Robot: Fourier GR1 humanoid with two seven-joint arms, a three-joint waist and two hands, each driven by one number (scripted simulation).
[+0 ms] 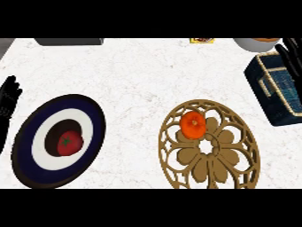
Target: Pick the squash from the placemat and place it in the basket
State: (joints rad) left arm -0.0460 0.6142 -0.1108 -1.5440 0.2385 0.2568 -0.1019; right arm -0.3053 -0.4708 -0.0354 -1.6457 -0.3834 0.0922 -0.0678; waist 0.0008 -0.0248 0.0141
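Note:
An orange squash (194, 124) lies on the upper left part of a round golden lattice placemat (230, 165) in the middle of the counter. The dark blue basket (279, 110) with a pale inner rim stands at the right edge. My right hand (301, 56) hovers over the basket's far end, fingers straight and open, holding nothing, well to the upper right of the squash. Near the left edge, my left hand (3, 103) rests open with fingers up.
A round navy and white plate (89, 116) with a red tomato-like fruit (69, 142) sits at the left. Along the far edge are a grey block (69, 41), a small yellow item (202, 40) and a white bowl (253, 44).

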